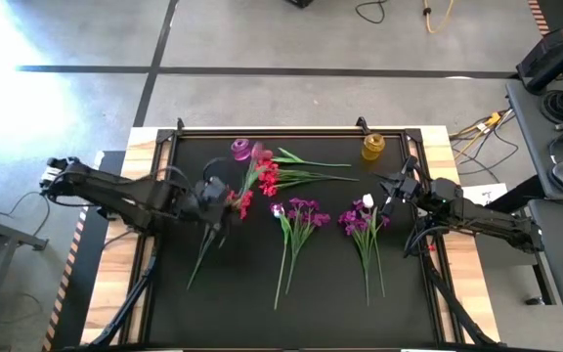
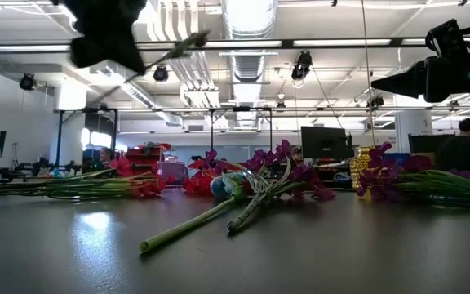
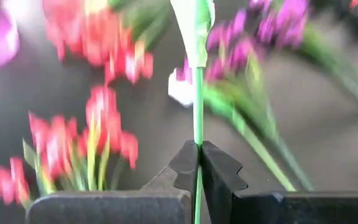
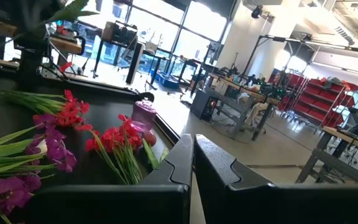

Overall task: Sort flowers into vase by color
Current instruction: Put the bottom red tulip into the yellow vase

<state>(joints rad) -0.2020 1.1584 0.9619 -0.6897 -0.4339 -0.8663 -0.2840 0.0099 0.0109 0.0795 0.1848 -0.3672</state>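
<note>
My left gripper (image 1: 220, 200) (image 2: 104, 37) hangs high over the table's left-centre, shut on a thin green flower stem (image 3: 197, 118) with a leaf at one end; its bloom does not show. Below it a red flower (image 1: 242, 202) lies flat, its stem (image 1: 201, 259) pointing toward the near edge. More red flowers (image 1: 267, 176) lie beside the pink vase (image 1: 241, 150). Two purple bunches (image 1: 301, 212) (image 1: 363, 217) lie in the middle, the right one with a white bud. My right gripper (image 1: 391, 188) (image 4: 194, 165) hovers shut near the right purple bunch, touching nothing. My left gripper pinches the green stem (image 3: 197, 142) between its two fingers (image 3: 219, 168), which lie across it. The stem runs straight through the shut jaws. In the low view the stem (image 2: 182, 45) sticks out sideways from the raised gripper, clear of the table.
An amber vase (image 1: 372, 147) stands at the far edge right of centre, the pink vase at the far edge left of centre. The black mat (image 1: 233, 313) has bare room along its near part. Wooden table edges flank the mat. A person (image 2: 463, 151) sits in the room behind.
</note>
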